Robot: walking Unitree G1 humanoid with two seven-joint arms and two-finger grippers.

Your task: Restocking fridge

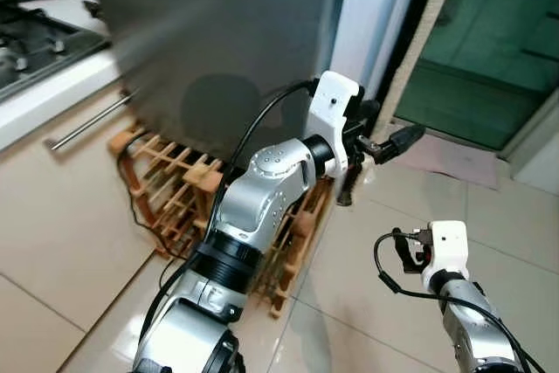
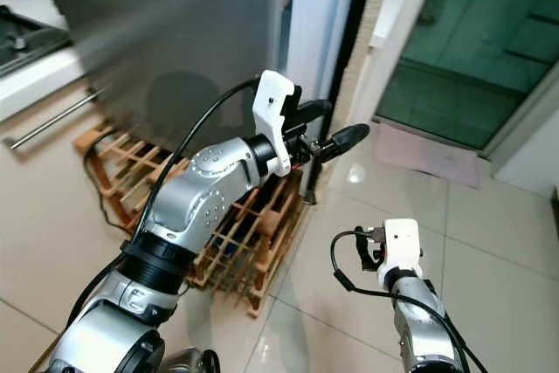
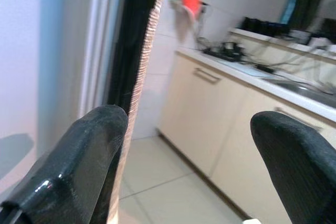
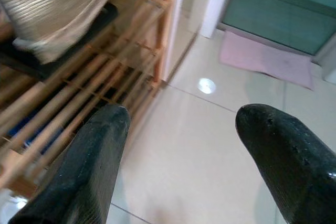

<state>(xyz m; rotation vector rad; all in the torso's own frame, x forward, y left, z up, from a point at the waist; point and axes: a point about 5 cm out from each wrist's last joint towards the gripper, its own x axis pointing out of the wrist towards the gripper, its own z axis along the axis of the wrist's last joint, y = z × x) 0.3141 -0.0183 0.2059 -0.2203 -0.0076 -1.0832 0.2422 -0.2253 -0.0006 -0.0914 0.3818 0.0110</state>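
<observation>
A tall grey fridge (image 1: 227, 41) stands ahead, its white door (image 1: 376, 15) at its right edge. The left gripper (image 1: 384, 141) is raised beside that door edge, fingers spread and empty. A wooden rack (image 1: 175, 189) sits on the floor before the fridge. The right gripper (image 4: 178, 150) hangs low over floor tiles (image 1: 367, 259), fingers apart, empty.

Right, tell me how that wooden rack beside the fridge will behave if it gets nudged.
The wooden rack is probably stiff, being slatted timber. It likely slides on the glossy floor tiles, since it looks light and open. The left pincer hangs open above it.
</observation>
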